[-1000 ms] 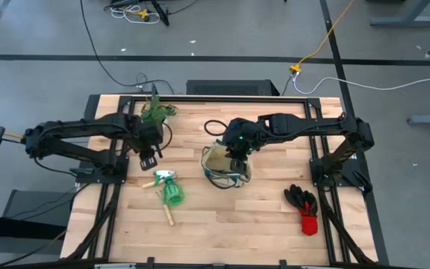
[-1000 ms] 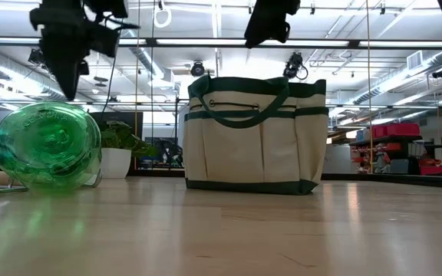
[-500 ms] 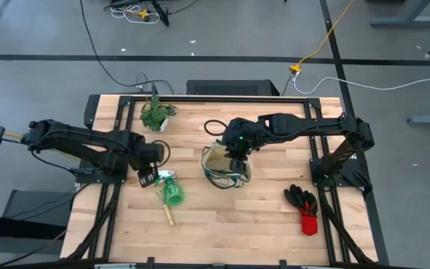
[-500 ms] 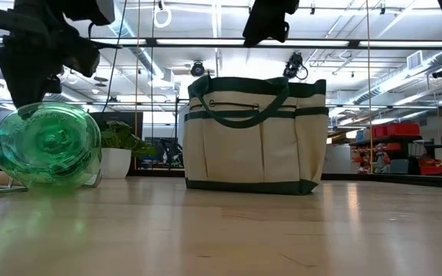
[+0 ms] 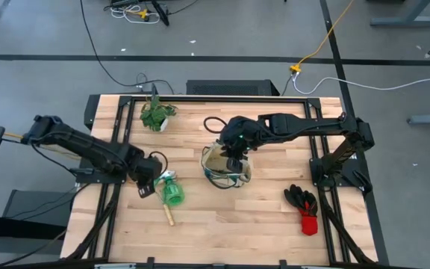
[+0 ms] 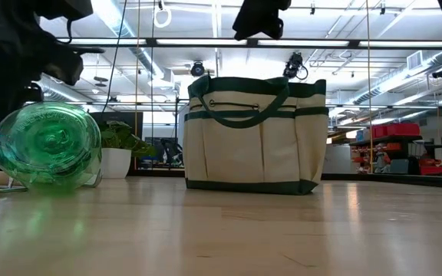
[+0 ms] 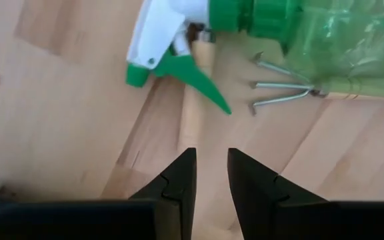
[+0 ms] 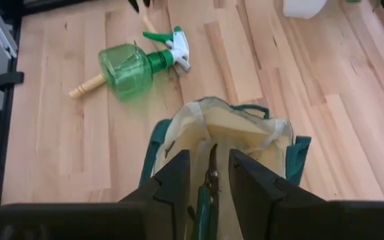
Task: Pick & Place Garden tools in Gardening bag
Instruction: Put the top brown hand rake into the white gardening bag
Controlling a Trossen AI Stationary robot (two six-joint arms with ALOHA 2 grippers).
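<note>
shears (image 8: 209,175) show only partly between the right gripper (image 8: 206,175) fingers, which hang empty above them over the cream tote (image 5: 226,166) at table centre. left gripper (image 7: 211,175), slightly parted and empty, hovers by the green spray bottle (image 5: 172,191) at eight o'clock, which hides most of the wooden-handled rake (image 7: 279,85). gloves (image 5: 304,203) lie at four o'clock on the pale wood table (image 5: 260,224).

Left gripper (image 5: 145,187) left of centre, just beside green bottle (image 5: 172,193) lying over rake (image 5: 167,214). Right gripper (image 5: 234,161) over bag (image 5: 226,167) at centre. Gloves (image 5: 303,202) lower right. Plant (image 5: 156,114) upper left.
</note>
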